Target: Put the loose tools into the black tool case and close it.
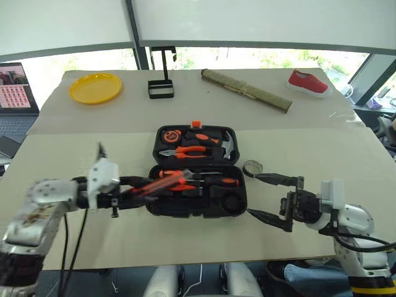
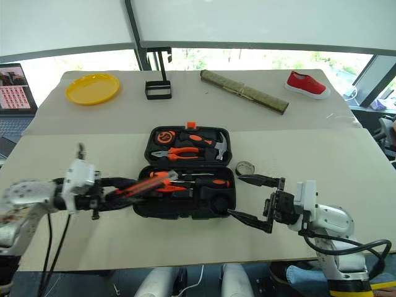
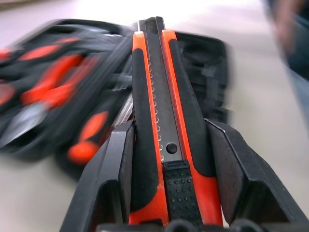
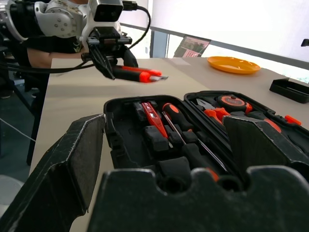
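The robot is busy with the knife (image 3: 164, 145) step. Its left gripper (image 1: 137, 189) is squeezed shut on the orange-and-black knife and holds it up in the air, just over the left end of the tool case (image 1: 197, 199). The knife points in toward the case. It is not in its slot yet.

The right gripper (image 1: 272, 197) is wide open and holds nothing. It waits just past the right end of the case. The roll of tape (image 1: 252, 167) lies on the table beside that gripper, close to the case's right edge, so it is not put away yet.

The case lies open near the middle of the table (image 1: 346, 185). In its front half I can see two screwdrivers (image 4: 179, 122) and a slim orange one (image 4: 153, 117) lying in their slots. The back half holds pliers (image 1: 185, 151), a hammer (image 1: 226, 143) and a tape measure (image 1: 169, 134).

Next, I think the knife has to be lined up with an empty slot in the front half and put down flat. Then the fingers can let go. After that the tape must go in, and the lid must be shut.

The table has a plain light cloth on it. Along its far edge sit a yellow plate (image 1: 95, 88), a small black wire stand (image 1: 161, 88), a rolled mat (image 1: 245, 90) and a red shoe (image 1: 307, 83). A laptop (image 1: 17, 86) stands past the far left corner. Big bright windows (image 1: 260, 59) run behind the table.
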